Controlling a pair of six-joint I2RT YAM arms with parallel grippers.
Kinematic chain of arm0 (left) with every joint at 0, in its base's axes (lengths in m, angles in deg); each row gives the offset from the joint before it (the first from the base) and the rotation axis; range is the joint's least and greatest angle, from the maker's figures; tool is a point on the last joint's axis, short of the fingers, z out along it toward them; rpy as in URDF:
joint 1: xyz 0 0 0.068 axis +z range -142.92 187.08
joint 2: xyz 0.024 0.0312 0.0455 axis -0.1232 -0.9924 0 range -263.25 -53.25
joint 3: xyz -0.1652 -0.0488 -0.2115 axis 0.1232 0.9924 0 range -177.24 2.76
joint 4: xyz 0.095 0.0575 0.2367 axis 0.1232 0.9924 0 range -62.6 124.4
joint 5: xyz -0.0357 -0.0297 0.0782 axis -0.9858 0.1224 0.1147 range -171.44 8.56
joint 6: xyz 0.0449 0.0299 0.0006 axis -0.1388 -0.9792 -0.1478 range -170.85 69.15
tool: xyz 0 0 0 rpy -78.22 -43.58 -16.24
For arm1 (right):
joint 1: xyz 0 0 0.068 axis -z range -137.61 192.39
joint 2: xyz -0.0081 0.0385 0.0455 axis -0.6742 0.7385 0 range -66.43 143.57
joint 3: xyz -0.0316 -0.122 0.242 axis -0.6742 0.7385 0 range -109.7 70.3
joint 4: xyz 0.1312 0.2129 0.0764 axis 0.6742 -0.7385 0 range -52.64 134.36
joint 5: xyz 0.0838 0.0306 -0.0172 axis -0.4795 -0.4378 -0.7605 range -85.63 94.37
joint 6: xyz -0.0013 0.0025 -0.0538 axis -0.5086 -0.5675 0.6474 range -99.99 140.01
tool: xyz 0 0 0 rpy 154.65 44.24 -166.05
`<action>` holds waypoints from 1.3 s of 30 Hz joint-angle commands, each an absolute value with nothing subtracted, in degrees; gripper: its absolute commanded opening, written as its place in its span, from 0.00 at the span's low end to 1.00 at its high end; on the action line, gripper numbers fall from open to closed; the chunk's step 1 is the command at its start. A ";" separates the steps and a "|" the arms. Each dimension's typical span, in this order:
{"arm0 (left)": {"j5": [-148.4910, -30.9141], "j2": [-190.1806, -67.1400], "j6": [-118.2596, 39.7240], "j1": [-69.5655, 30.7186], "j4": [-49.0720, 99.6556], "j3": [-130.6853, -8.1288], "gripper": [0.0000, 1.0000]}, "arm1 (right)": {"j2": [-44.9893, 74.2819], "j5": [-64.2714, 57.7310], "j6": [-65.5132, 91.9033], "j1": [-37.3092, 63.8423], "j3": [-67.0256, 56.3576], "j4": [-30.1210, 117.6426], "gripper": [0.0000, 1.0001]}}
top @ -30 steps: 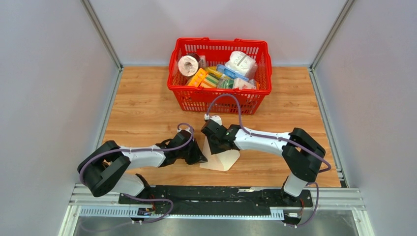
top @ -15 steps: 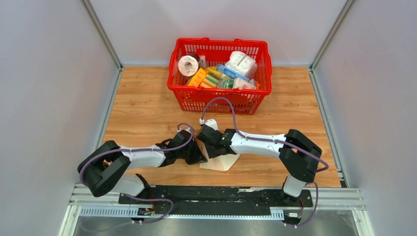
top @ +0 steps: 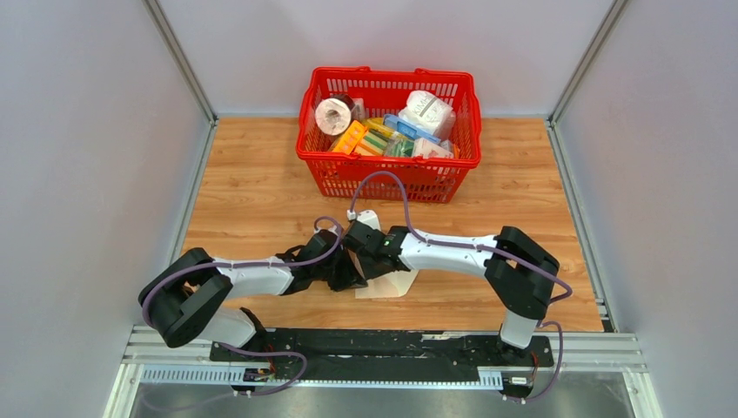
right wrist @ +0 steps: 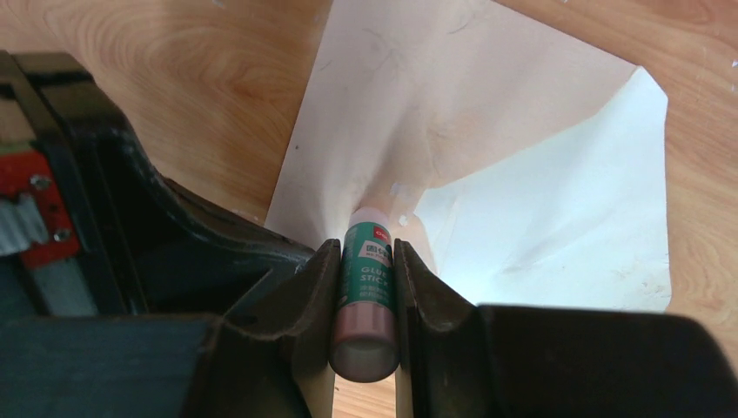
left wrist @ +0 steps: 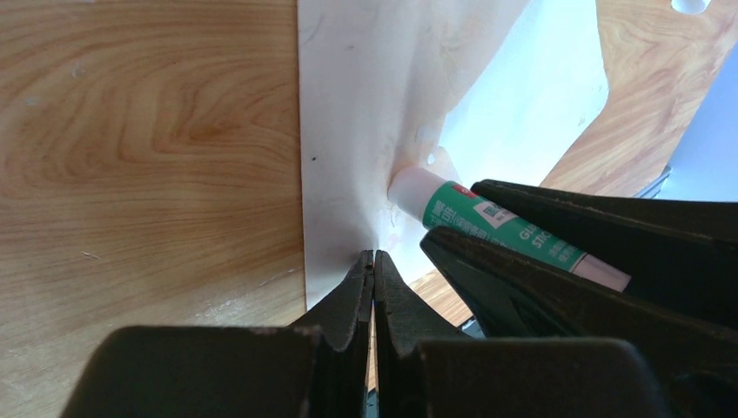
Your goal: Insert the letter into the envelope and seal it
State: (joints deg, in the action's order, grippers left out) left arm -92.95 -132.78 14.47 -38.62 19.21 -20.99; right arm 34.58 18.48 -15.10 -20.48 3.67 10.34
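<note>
Top view: the envelope (top: 396, 284) lies on the wooden table (top: 252, 192) between the arms, near the front edge and well apart from the red basket (top: 387, 178). The left gripper (top: 346, 272) and right gripper (top: 365, 252) crowd over its left part, and their jaws cannot be read here.

Left wrist: the left gripper (left wrist: 372, 259) has its jaws pressed together, pinching the envelope's (left wrist: 357, 113) near edge. A glue stick (left wrist: 487, 228) touches the paper just beside them. Bare wood lies to the left.

Right wrist: the right gripper (right wrist: 365, 252) pinches the glue stick (right wrist: 366, 283), its tip against the envelope (right wrist: 418, 104). Whether the whiter panel (right wrist: 557, 226) is the letter, I cannot tell.
</note>
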 commanded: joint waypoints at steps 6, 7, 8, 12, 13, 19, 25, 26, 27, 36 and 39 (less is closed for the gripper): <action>-91.90 -133.15 11.56 -37.57 23.70 -20.79 0.06 | 39.47 24.58 -14.18 -17.99 -0.18 10.17 0.00; -91.99 -133.06 11.55 -37.49 23.79 -20.79 0.06 | 39.65 24.76 -14.18 -17.90 -0.62 10.08 0.00; -92.08 -132.97 11.64 -37.57 23.79 -20.79 0.06 | 39.82 25.02 -14.18 -17.81 -0.98 10.17 0.00; -91.90 -132.53 11.56 -37.48 24.14 -20.62 0.06 | 40.88 25.90 -14.27 -16.76 -2.38 9.90 0.00; -91.81 -132.36 11.55 -37.48 24.32 -20.70 0.06 | 41.05 26.16 -14.35 -16.67 -2.56 9.82 0.00; -91.90 -132.35 11.47 -37.22 24.50 -20.71 0.06 | 41.58 26.26 -13.92 -16.23 -3.09 8.41 0.00; -91.55 -132.44 11.55 -37.22 24.76 -21.32 0.06 | 40.88 23.62 -13.13 -18.34 -2.30 7.27 0.00; -91.55 -132.62 11.55 -37.22 24.76 -21.41 0.06 | 40.79 23.10 -13.21 -18.77 -2.04 7.27 0.00; -91.46 -132.71 11.47 -37.22 24.85 -21.58 0.06 | 40.53 22.57 -13.30 -19.13 -1.95 7.09 0.00; -91.20 -133.23 11.82 -37.13 24.76 -21.93 0.06 | 37.37 17.91 -14.53 -20.89 0.51 6.56 0.00; -91.20 -133.32 11.73 -37.13 24.76 -22.11 0.06 | 36.75 17.47 -14.79 -21.50 0.87 6.04 0.00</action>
State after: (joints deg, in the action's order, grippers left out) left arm -93.01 -132.52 14.17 -37.39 20.46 -21.31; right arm 38.27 21.52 -14.03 -19.54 -0.79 9.42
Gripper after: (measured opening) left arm 0.061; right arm 0.259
